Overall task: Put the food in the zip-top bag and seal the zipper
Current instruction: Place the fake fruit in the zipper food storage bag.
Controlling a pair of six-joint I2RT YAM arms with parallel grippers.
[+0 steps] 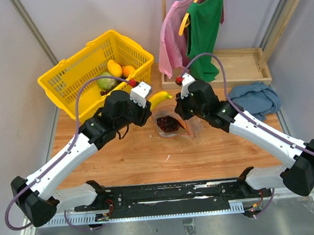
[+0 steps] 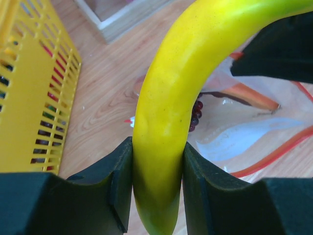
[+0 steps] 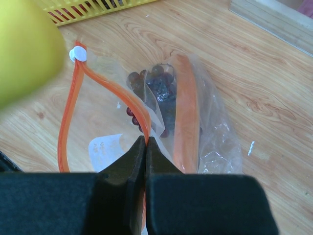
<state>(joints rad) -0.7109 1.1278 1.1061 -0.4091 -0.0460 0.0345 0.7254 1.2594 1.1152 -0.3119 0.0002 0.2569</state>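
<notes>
While your left gripper (image 2: 157, 152) is clamping its half-closed fingers around the one curved yellow toy banana (image 2: 181, 73) near the mouth of the single clear crinkly zip-top bag (image 3: 215, 142) lying on the wooden table (image 1: 149, 157), your right gripper (image 3: 145, 147) is pinching fully closed on the bag's thin red-orange zipper strip (image 3: 111, 92). You are seeing two pieces inside the bag, one dark purple grape bunch (image 3: 156, 88) and one long orange-brown piece (image 3: 186, 112), touching side by side. Farther left, the one yellow plastic basket (image 1: 64, 76) is showing three fruits, the left arm is hiding the rest, and the bag's white label (image 3: 105, 147) is blurring beyond reading.
</notes>
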